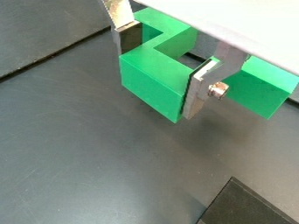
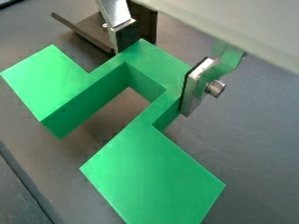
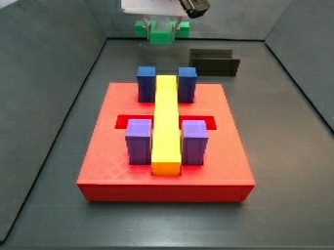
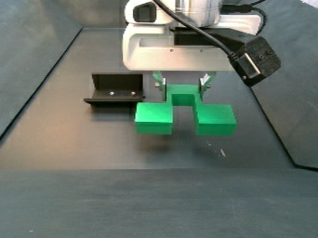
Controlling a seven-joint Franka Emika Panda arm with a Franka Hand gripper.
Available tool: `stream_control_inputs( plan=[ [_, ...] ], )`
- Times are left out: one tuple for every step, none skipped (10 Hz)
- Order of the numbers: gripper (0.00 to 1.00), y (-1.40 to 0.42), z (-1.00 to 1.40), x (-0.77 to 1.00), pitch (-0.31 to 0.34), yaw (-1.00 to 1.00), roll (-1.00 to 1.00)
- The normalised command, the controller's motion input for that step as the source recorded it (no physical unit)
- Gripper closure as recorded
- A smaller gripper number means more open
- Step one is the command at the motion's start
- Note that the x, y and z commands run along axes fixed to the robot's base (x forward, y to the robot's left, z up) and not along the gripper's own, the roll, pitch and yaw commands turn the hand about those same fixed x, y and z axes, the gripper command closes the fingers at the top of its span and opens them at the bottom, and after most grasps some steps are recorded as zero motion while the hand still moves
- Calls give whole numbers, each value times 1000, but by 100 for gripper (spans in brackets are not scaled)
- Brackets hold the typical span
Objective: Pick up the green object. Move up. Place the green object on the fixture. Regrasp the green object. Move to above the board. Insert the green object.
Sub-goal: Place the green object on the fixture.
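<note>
In both wrist views the green object (image 1: 158, 83) (image 2: 111, 105) is seen clamped at its centre between the silver fingers (image 1: 201, 87) (image 2: 197, 85) of the gripper (image 1: 163, 61) (image 2: 158, 57), above the dark floor. In a side view the gripper (image 3: 159, 32) is located beyond the far end of the board (image 3: 166, 166), beside the fixture (image 3: 214, 62) (not touching it). In a side view the green object (image 4: 184, 112) is held just right of the fixture (image 4: 115, 89).

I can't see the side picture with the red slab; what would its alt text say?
A red board carries a long yellow bar between blue and purple blocks. Behind it, the gripper holds the green object beside the dark fixture.
</note>
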Motion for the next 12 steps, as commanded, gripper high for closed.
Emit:
stream_control_inputs(
  plan=[
    [100, -97, 0, 0, -20, 0, 91],
    [100, -94, -23, 0, -37, 0, 60],
    [100, -49, -20, 0, -46, 0, 0],
    [100, 0, -31, 0, -71, 0, 0],
    [100, 0, -11, 0, -71, 0, 0],
    [100, -20, 0, 0, 0, 0, 0],
    [100, 0, 346, 0, 0, 0, 0],
    [100, 0, 783, 183, 17, -137, 77],
    [100, 14, 897, 497, -3, -329, -26],
    [100, 0, 663, 557, -134, -580, -111],
    [100, 129, 614, 514, -143, -660, -169],
    [100, 291, 469, 640, -26, -631, -246]
  ],
)
